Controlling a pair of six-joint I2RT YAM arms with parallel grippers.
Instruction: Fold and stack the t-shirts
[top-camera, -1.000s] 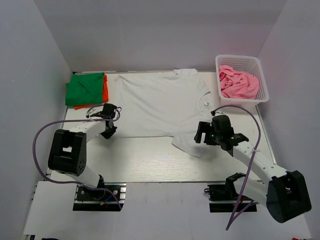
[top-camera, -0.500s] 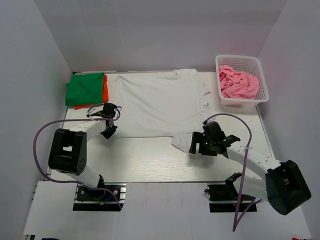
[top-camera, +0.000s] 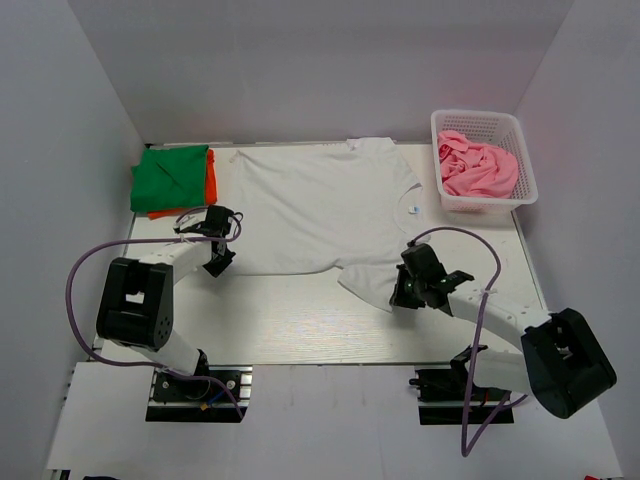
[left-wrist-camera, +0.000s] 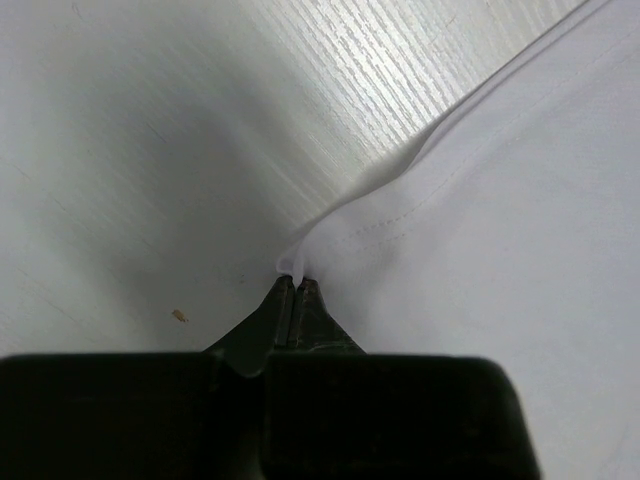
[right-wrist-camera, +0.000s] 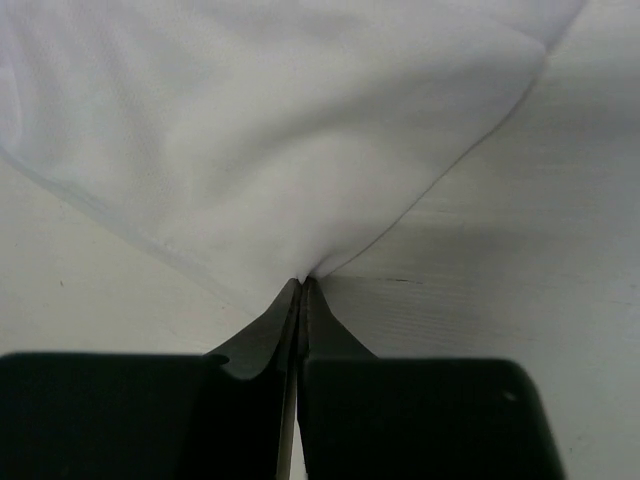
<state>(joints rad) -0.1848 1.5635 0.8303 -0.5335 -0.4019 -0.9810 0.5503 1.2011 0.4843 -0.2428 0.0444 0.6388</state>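
Left gripper (left-wrist-camera: 296, 287): in its wrist view we see the jaws pressed together on a small peak of stitched hem at one corner of the white t-shirt (left-wrist-camera: 500, 200). Right gripper (right-wrist-camera: 302, 285): its wrist view shows the jaws likewise clamped on a pinch of the same shirt, with the cloth fanning away from the tips in soft folds.

Neither wrist view shows where on the garment each pinch sits. From the top view we place the left gripper at the near left hem corner and the right gripper on the near sleeve, which lies rumpled on the table (top-camera: 300, 325).

The top view alone also shows the whole shirt. It lies spread flat across the far half of the table, with its long axis running left to right. The hem is at the left, and the neck, with a small blue neck label (top-camera: 412, 210), points right towards the basket (top-camera: 478, 115).

A pink t-shirt (top-camera: 478, 168) lies crumpled inside the basket. At the far left corner a folded green t-shirt (top-camera: 172, 177) rests on an orange t-shirt (top-camera: 211, 176), just beside the white shirt's hem.
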